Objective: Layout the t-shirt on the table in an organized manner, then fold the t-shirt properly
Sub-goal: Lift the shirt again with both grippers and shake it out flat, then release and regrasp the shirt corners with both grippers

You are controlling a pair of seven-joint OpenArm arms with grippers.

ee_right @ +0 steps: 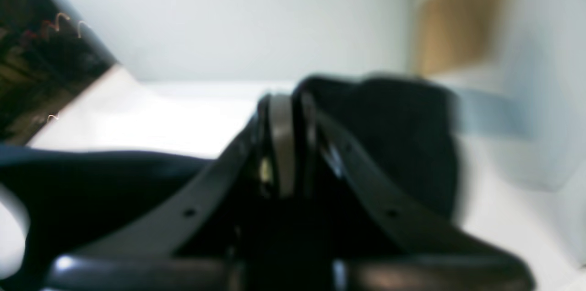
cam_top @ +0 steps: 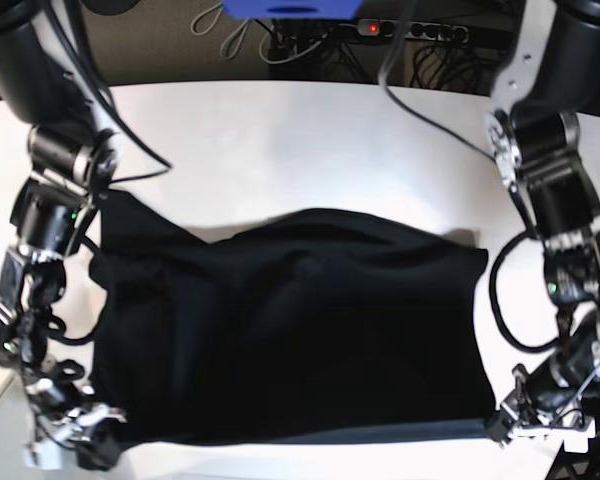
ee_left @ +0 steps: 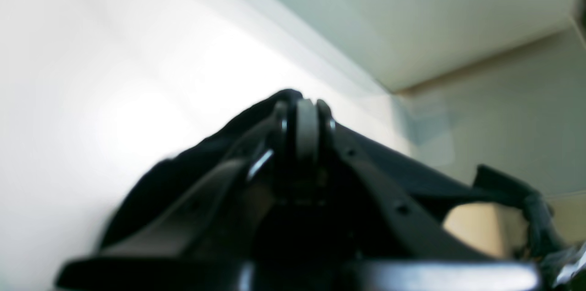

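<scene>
Both pincers, left (ee_left: pixel 306 119) and right (ee_right: pixel 283 119), gripped the shirt (cam_top: pixel 290 330) beyond their tips; uneven pulling over the table (cam_top: pixel 280 140) might wrinkle it.

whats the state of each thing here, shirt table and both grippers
t-shirt: spread across the table, plain black side up, rumpled, near corners pinched and lifted
table: bare white at the far side, shirt covering the middle
left gripper: jaws shut on black fabric
right gripper: jaws shut on black fabric

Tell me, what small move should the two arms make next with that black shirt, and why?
Probably draw the near hem taut and lower it flat: the left gripper and right gripper are each shut on the t-shirt, its near edge held up off the table.
</scene>
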